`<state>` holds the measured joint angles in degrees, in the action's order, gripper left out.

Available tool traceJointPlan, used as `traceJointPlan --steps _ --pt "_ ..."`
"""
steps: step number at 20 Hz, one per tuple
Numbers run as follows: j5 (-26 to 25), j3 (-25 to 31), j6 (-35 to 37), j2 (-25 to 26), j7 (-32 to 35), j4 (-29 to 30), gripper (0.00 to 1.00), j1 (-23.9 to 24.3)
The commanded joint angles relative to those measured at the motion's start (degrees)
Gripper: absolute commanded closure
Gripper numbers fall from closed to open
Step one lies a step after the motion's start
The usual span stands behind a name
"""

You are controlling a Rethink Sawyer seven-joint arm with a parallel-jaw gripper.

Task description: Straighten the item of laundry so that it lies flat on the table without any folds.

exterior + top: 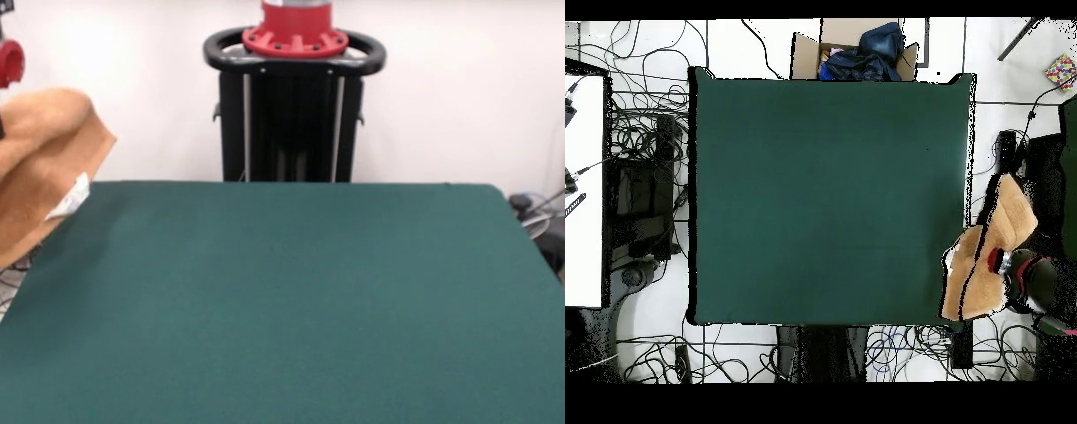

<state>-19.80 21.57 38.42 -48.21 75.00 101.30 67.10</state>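
Observation:
The light-orange towel (44,168) hangs bunched in the air at the left edge of the front view, beside the table's far left corner and off its surface. A small white tag (71,199) shows on its lower fold. In the overhead view the towel (985,250) hangs just outside the right edge of the green table (830,200), near the bottom right corner. My gripper (1003,265) holds it up from above and is mostly cut off by the front view's left edge. A red part of the arm (9,60) shows above the towel.
The robot's black pedestal (291,115) stands at the table's far side. A cardboard box with dark clothes (860,55) sits beyond the table's top edge in the overhead view. Cables lie on the floor around the table. A white desk (583,190) stands at the left.

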Motion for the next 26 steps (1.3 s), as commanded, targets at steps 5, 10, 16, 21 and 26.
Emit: traceJointPlan --steps 5,10,16,21,26 --pt "-4.44 7.45 -1.7 1.24 -7.27 10.25 1.0 1.36" --pt "-6.68 6.44 -7.47 1.72 -1.43 14.87 1.0 -0.14" --pt "-11.12 1.41 -16.69 9.3 6.75 14.18 1.0 -6.39" --pt "-11.74 -2.28 -21.87 15.34 10.53 10.59 1.0 -13.05" --pt "-8.29 -4.51 -23.38 19.37 11.98 6.81 1.0 -19.38"
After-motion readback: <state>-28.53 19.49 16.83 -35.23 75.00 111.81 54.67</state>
